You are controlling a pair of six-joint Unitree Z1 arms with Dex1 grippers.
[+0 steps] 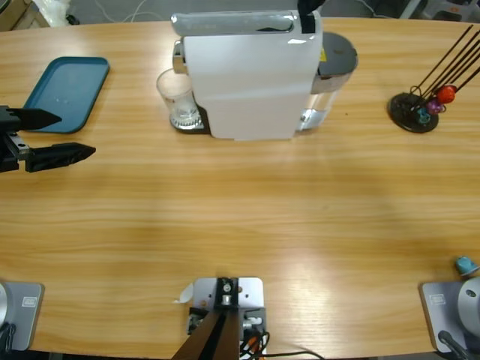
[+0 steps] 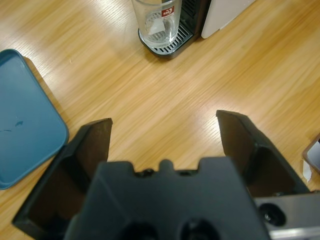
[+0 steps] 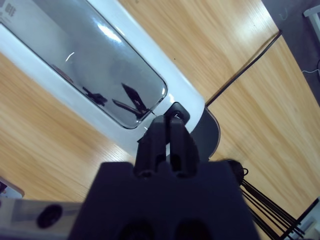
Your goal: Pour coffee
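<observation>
A white coffee machine (image 1: 251, 79) stands at the table's far middle. A small clear glass (image 1: 176, 97) with a red logo sits upright on the drip tray (image 2: 167, 45) at the machine's left end, and no tan coffee shows in the glass (image 2: 156, 20). My left gripper (image 1: 75, 133) hovers open and empty at the table's left edge, pointing toward the glass from well short of it; in its own view it (image 2: 165, 119) frames bare wood. My right gripper (image 3: 167, 125) is shut, its tips at a small black button (image 3: 176, 111) beside the shiny lid (image 3: 90, 65) on top of the machine.
A teal tray (image 1: 67, 91) lies at the far left, just behind my left gripper. A black capsule stand (image 1: 416, 109) with coloured capsules stands at the far right. One teal capsule (image 1: 466, 264) lies near the front right corner. The machine's water tank (image 1: 334, 64) juts right.
</observation>
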